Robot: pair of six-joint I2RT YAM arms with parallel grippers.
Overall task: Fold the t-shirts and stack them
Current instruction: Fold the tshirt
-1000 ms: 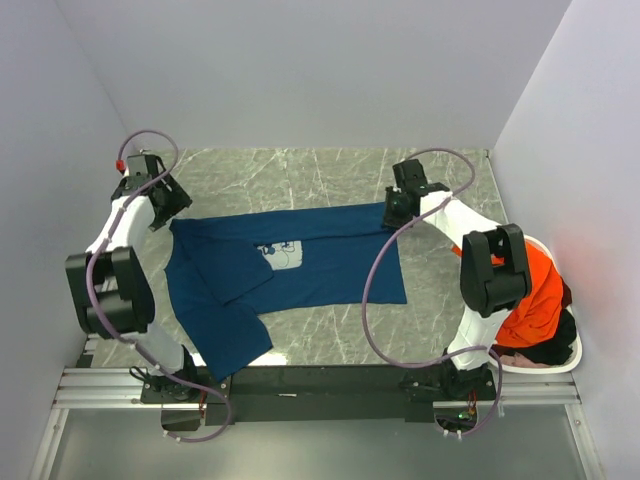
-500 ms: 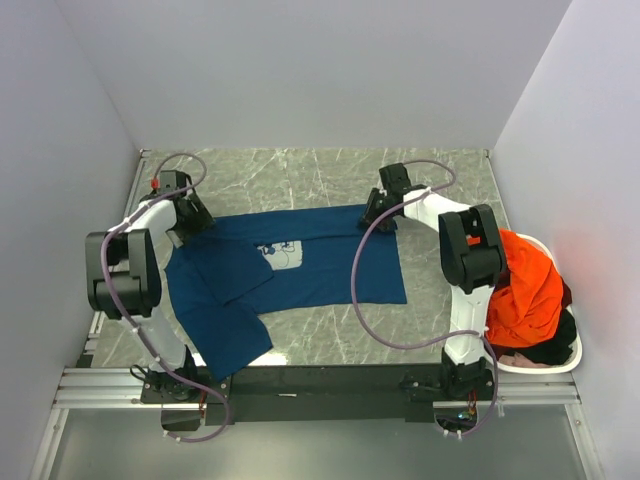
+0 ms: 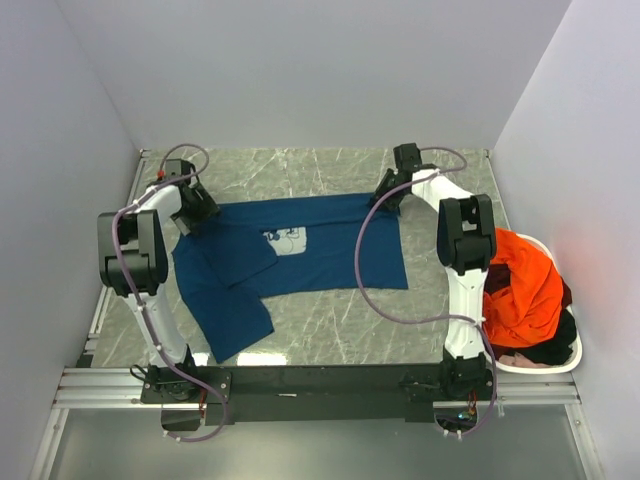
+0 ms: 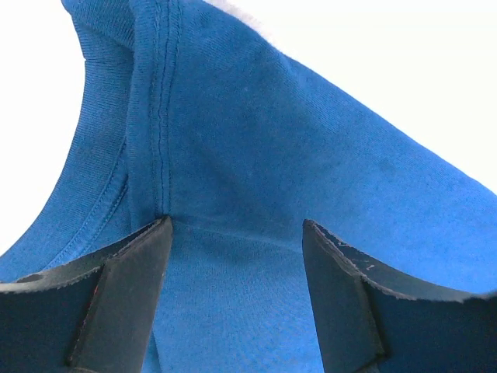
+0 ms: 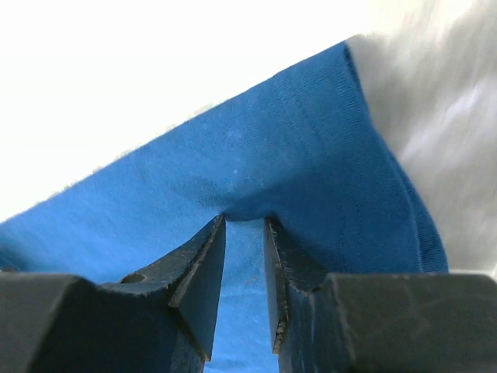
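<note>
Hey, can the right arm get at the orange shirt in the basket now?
Not yet, probably. The right gripper is pressing on a far corner of the navy t-shirt, so it must lift off first. The orange t-shirt lies uncovered in the basket beside that arm's base.

A robot laboratory cell is shown, not a home. A counter (image 3: 320,170) with a grey marble pattern is closed in on three sides by plain pale walls (image 3: 320,70), so that a boxed test bay is formed. An aluminium rail (image 3: 100,388) is fitted along the near edge, and a left arm (image 3: 130,250) and a right arm (image 3: 462,235) are bolted there side by side. Purplish cables (image 3: 362,280) are looped loosely along both arms. A blue t-shirt (image 3: 330,255) is spread on the counter, and a white basket (image 3: 545,370) of clothes is set at the right edge: a laundry chore staged inside a bare rig.
</note>
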